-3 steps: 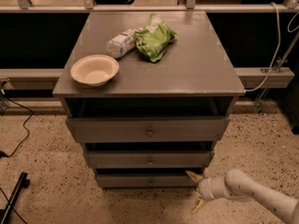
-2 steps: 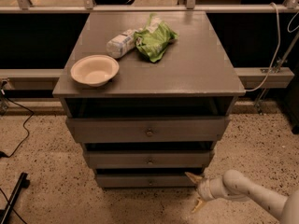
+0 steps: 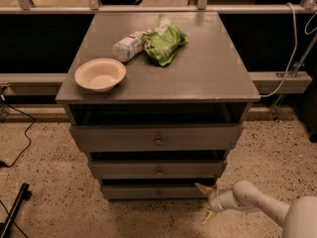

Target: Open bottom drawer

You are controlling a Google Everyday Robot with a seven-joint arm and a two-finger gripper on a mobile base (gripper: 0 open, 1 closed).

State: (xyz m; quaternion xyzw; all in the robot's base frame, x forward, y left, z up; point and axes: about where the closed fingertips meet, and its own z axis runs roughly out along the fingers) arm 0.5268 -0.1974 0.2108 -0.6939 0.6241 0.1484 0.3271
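Observation:
The bottom drawer (image 3: 148, 191) is the lowest grey front of the cabinet, with a small round knob (image 3: 159, 193) at its centre. It stands out a little from the cabinet body, with a dark gap above it. My gripper (image 3: 205, 202) is low at the drawer's right end, beside its front corner. Its two pale fingers are spread apart, one (image 3: 202, 188) near the drawer's corner, the other (image 3: 207, 216) pointing down at the floor. It holds nothing. The white arm (image 3: 252, 202) comes in from the lower right.
Above are the middle drawer (image 3: 158, 169) and the wide top drawer (image 3: 157, 138). On the cabinet top (image 3: 208, 73) lie a cream bowl (image 3: 100, 74), a white packet (image 3: 130, 45) and a green bag (image 3: 164, 42). Speckled floor (image 3: 44, 182) surrounds the cabinet; a dark stand leg (image 3: 15, 209) lies at left.
The gripper and arm stay in almost the same place at the drawer's right end. The drawers have not visibly moved.

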